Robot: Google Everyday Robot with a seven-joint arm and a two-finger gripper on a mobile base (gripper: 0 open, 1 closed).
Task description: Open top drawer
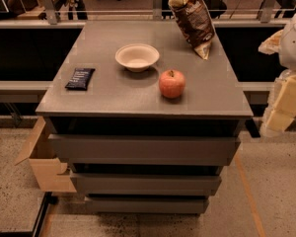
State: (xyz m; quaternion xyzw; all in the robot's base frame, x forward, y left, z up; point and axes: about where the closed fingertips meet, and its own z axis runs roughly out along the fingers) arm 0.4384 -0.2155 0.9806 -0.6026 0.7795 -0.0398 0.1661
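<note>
The top drawer point(143, 149) is the widest of three matte grey, handleless fronts under the grey cabinet top point(113, 95). Its front sits under the top's front edge with a dark gap above it; no interior shows. My gripper point(282, 107), with pale yellowish fingers on a white arm, hangs at the right edge of the view. It is to the right of the cabinet's front right corner, well above the top, and apart from the drawer.
On the top stand a white bowl point(137, 57), a red apple point(171, 83), a dark snack bar point(80, 78) and a brown chip bag point(193, 19). Two narrower drawer fronts point(145, 184) lie below. A cardboard box point(42, 164) sits on the floor at left. A railing runs behind.
</note>
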